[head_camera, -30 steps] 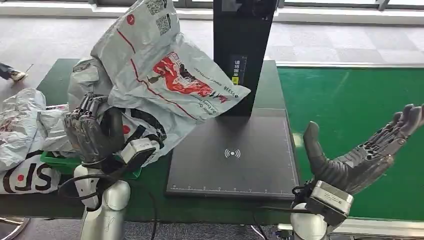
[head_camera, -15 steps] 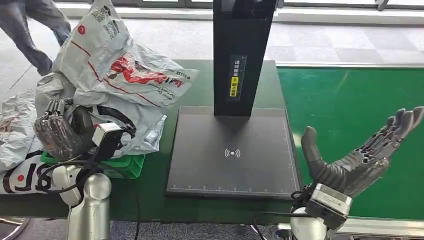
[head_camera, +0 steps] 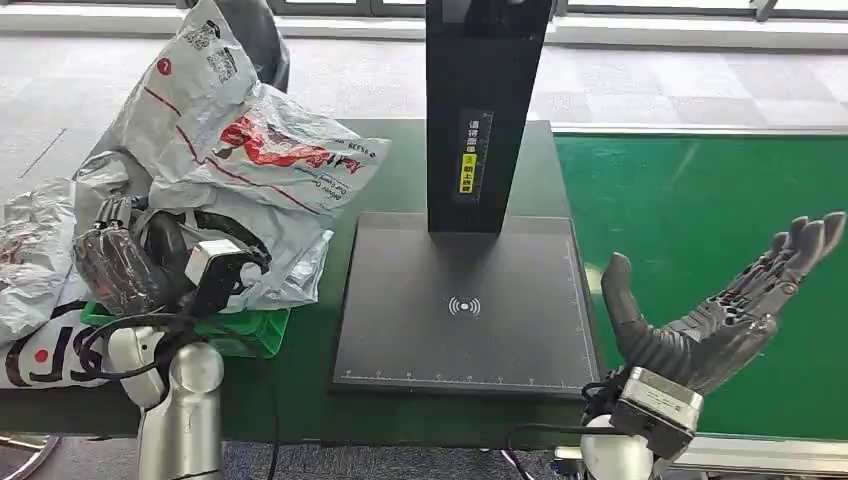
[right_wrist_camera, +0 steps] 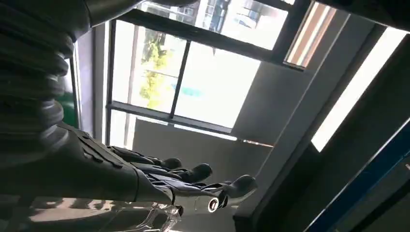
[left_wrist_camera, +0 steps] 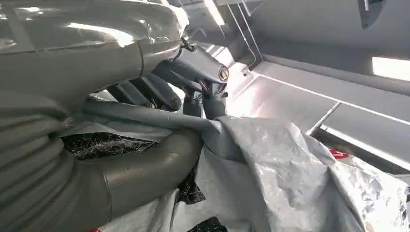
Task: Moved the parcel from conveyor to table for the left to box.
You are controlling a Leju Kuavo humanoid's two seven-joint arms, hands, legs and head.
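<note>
**Left hand grips parcel over green bin; right hand empty above conveyor**

Left hand (head_camera: 120, 268), at the left end of the desk (head_camera: 400, 175): fingers clenched around a fold of the grey plastic parcel (head_camera: 250, 170). In the left wrist view, thumb and darker fingers (left_wrist_camera: 154, 89) close on crumpled grey film, the parcel (left_wrist_camera: 270, 164) bunching out past them.

Parcel: grey mailer bag with red print and a white label, held up and tilted, its upper corner rising toward the far edge of the desk. Its lower part sags onto the green bin (head_camera: 245, 330) just beside the left hand. More grey bags (head_camera: 40, 260) are heaped at the far left, one with large red and black lettering.

Right hand (head_camera: 715, 310): palm up, fingers spread and released, nothing in it, raised over the green conveyor (head_camera: 700, 190). The right wrist view gives the same spread fingers (right_wrist_camera: 193, 174) against windows.

Between the two hands: a flat black scanner plate (head_camera: 465, 300) with a white wireless mark, lying on the desk, and a black upright column (head_camera: 487, 100) at its far edge with a yellow sticker.
</note>
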